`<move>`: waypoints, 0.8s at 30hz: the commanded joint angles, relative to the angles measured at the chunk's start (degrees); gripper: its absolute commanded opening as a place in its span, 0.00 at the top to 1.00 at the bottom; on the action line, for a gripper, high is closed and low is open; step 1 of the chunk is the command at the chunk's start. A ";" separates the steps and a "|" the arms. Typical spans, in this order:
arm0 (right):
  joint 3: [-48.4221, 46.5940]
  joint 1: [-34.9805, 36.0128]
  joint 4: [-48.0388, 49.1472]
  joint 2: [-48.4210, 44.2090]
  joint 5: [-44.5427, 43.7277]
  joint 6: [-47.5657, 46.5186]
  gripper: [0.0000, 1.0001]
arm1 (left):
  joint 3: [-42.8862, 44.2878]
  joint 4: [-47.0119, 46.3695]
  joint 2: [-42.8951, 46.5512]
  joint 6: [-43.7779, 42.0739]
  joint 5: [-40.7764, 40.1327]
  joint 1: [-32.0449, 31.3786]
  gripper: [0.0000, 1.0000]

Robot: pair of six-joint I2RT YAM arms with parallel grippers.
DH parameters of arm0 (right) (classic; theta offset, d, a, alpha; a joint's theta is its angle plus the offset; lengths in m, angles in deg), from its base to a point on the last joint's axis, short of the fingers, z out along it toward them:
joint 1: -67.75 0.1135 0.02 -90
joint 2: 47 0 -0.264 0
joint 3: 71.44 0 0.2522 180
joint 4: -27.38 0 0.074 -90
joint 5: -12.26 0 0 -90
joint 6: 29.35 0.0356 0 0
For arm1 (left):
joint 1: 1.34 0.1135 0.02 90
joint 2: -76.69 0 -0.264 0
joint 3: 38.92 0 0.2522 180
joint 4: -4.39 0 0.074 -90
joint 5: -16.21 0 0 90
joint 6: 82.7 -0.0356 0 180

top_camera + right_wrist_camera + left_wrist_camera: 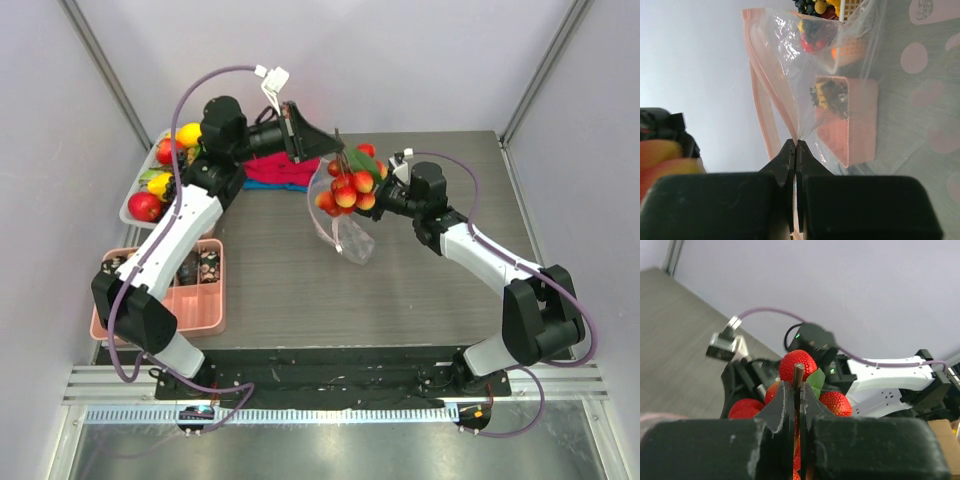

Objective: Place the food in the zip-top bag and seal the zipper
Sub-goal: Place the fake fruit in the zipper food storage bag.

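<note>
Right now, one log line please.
left gripper: shut on fruit bunch | right gripper: shut on bag | bunch: at bag mouth | zipper: unsealed

red lychees (790,364); clear bag (800,55) printed with pink dots, pale-pink zipper strip (756,85).

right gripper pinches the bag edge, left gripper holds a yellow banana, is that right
No. The left gripper holds a bunch of red lychees by its stem, not a yellow banana, as the left wrist view shows. The right gripper does pinch the zip-top bag at its edge.
</note>
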 commanded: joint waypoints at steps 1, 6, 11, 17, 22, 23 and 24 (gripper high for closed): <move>0.44 -0.93 3.81 -0.82 1.64 0.78 0.99 | -6.53 -7.08 3.93 2.95 -1.57 1.65 1.00; 0.88 -1.19 3.99 -1.00 1.90 1.31 0.99 | -12.78 -2.16 8.34 -3.62 -5.87 6.22 1.00; 0.09 -1.28 4.87 -0.64 1.90 1.93 0.99 | -15.77 8.03 12.55 -16.72 -9.39 7.46 1.00; -0.88 -1.55 5.13 -0.12 1.90 2.10 0.99 | -17.53 14.44 14.58 -28.07 -8.52 7.64 1.00; -2.28 -1.72 5.66 0.24 1.90 2.02 0.99 | -16.66 22.54 13.88 -38.95 -10.88 6.93 1.00; -2.89 -1.63 5.57 0.32 1.99 1.75 0.99 | -16.39 24.72 13.71 -40.46 -11.94 6.67 1.00; -3.16 -1.63 5.48 0.41 2.08 1.49 0.99 | -15.78 25.70 13.44 -41.61 -12.64 6.49 1.00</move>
